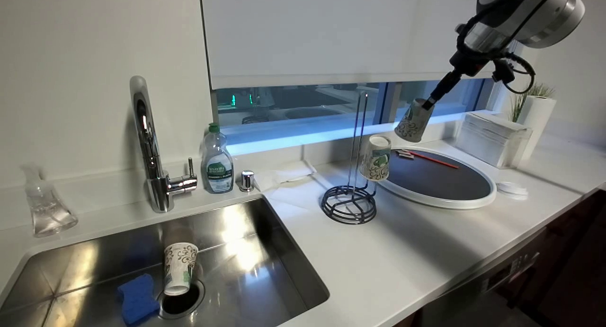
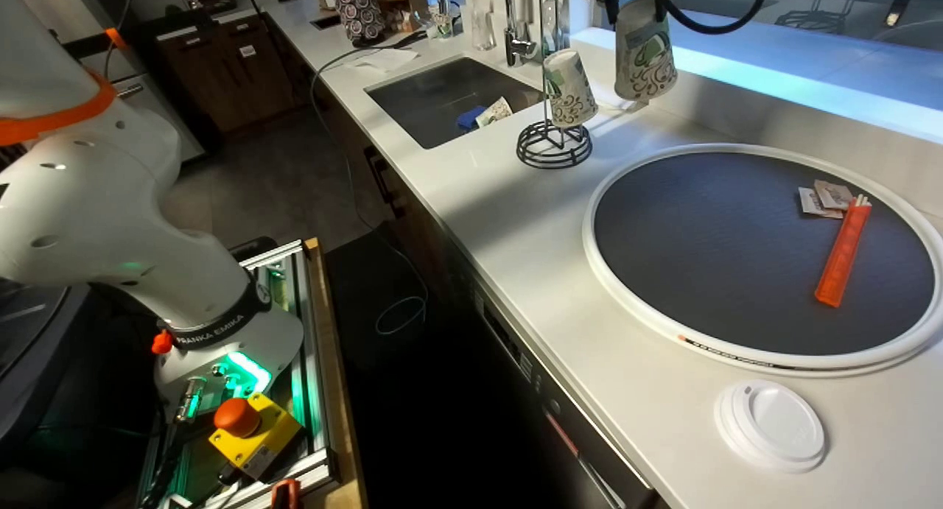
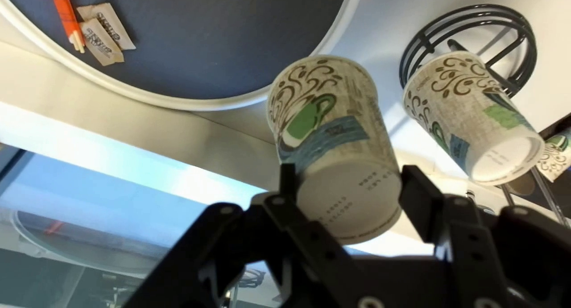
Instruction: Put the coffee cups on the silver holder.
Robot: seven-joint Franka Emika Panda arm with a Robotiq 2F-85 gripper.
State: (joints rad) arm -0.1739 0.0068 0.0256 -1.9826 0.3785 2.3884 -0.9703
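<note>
The coffee cups are paper cups with a brown swirl and green cup print. My gripper (image 1: pixel 428 103) is shut on one coffee cup (image 1: pixel 414 123) near its base. The fingers touch both sides of it in the wrist view (image 3: pixel 343 134). This cup hangs mouth down and tilted in the air, near the round tray's back edge. A second coffee cup (image 1: pixel 377 161) sits upside down on the silver holder (image 1: pixel 349 211), on a low prong beside the tall wire loop; it also shows in an exterior view (image 2: pixel 569 89). A third cup (image 1: pixel 180 268) lies on its side in the sink.
A round dark tray (image 1: pixel 435 175) with a white rim holds a red packet (image 2: pixel 843 255) and small sachets (image 2: pixel 824 198). White lids (image 2: pixel 777 424) lie beside it. A chrome tap (image 1: pixel 147 142), soap bottle (image 1: pixel 219 168), sink (image 1: pixel 284 251) and blue sponge (image 1: pixel 137 298) are beyond the holder.
</note>
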